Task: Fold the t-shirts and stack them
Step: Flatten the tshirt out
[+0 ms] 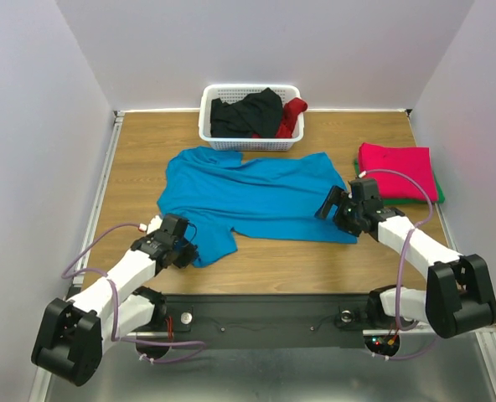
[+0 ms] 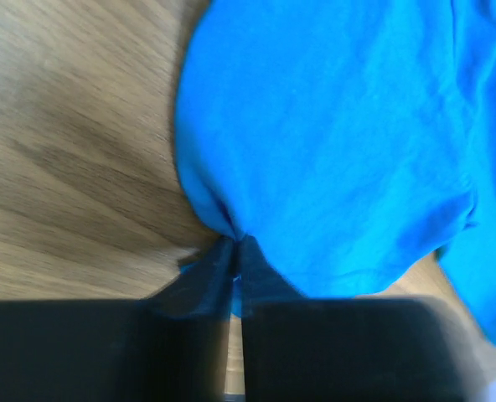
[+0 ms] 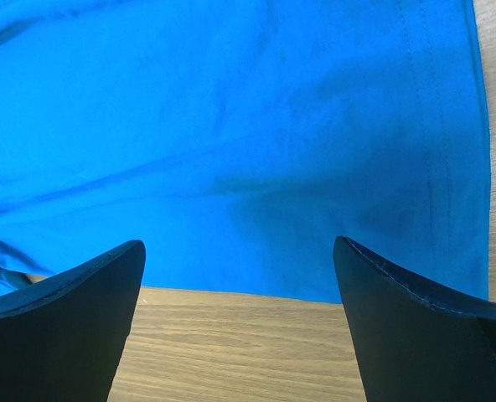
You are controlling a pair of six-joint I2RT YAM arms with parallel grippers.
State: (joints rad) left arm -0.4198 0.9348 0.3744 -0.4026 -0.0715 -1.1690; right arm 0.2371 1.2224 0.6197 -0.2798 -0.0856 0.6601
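A turquoise-blue t-shirt lies spread across the middle of the desk, its length running from left to right, with some folds bunched towards the far left. The left gripper sits at the shirt's near-left corner, and the left wrist view shows its fingers pressed together, pinching a gathered tuck of the blue cloth just above the wood. The right gripper is over the shirt's near-right corner. In the right wrist view its fingers are spread wide, with flat blue cloth between them, the stitched hem beyond the right fingertip and a strip of bare wood nearer the camera; whether the tips touch the cloth is hard to tell. Near the right edge of the desk a folded magenta-red t-shirt rests on what appears to be a green t-shirt, of which only a thin edge shows at the near-right side of the stack. This stack lies just beside the turquoise shirt, apart from it. At the middle of the far edge stands a white lattice basket holding a crumpled black t-shirt, with a dark red t-shirt hanging over its right rim.
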